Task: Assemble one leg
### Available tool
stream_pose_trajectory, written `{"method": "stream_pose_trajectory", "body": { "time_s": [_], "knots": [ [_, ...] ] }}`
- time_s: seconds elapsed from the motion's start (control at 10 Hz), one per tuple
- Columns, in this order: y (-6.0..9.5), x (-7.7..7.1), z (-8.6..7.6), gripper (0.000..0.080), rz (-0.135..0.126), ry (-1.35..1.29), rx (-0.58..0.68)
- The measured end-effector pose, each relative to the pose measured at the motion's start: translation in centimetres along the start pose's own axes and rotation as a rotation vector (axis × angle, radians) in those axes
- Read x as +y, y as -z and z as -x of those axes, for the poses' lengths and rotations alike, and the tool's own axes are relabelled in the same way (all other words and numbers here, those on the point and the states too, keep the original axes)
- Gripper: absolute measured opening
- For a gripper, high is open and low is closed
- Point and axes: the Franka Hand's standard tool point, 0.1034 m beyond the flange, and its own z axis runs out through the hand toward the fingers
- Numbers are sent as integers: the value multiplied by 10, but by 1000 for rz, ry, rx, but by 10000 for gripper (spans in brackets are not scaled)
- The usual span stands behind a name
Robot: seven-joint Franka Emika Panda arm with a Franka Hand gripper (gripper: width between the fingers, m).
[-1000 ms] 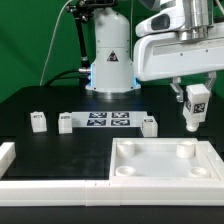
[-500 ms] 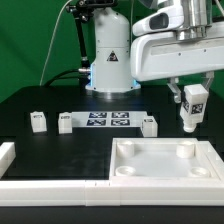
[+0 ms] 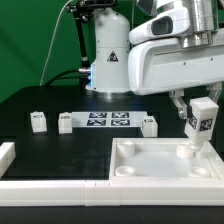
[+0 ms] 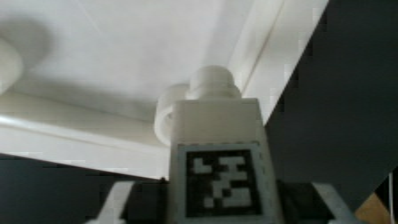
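Observation:
My gripper (image 3: 200,122) is shut on a leg (image 3: 201,122), a small white post with a black-and-white tag on its face. I hold it upright above the far right corner of the big white tray (image 3: 150,170), over a round socket (image 3: 186,152). In the wrist view the leg (image 4: 217,150) fills the middle, its peg end pointing at the tray's rim (image 4: 267,60), with my fingers (image 4: 125,200) on both sides of it. Three more legs stand on the black table: one (image 3: 38,122) at the exterior view's left, one (image 3: 65,123) beside the marker board, one (image 3: 149,125) at its other end.
The marker board (image 3: 107,121) lies flat behind the tray. A white rail (image 3: 40,187) runs along the front edge, with a raised end at the exterior view's left. The robot base (image 3: 110,60) stands at the back.
My gripper has moved with the leg toward the camera, from behind the tray's far right corner to over its corner socket. The other legs have not moved.

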Motion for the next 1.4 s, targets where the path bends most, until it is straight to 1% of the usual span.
{"method": "stream_pose_trajectory", "body": {
  "time_s": [0.2, 0.3, 0.4, 0.5, 0.6, 0.8, 1.0, 1.3, 1.4],
  "knots": [
    [-1, -1, 1, 290, 0, -1, -1],
    [-1, 1, -1, 290, 8, 1, 29],
    [-1, 1, -1, 290, 10, 0, 38],
    [-2, 6, 0, 290, 24, -6, 85],
    [-5, 10, 0, 290, 25, -14, 84],
    [-11, 14, -11, 290, 20, -19, 83],
    [-22, 16, -16, 290, 17, -24, 83],
    [-27, 15, -17, 290, 17, -23, 90],
    [-31, 13, -15, 290, 16, -22, 91]
  ]
}}
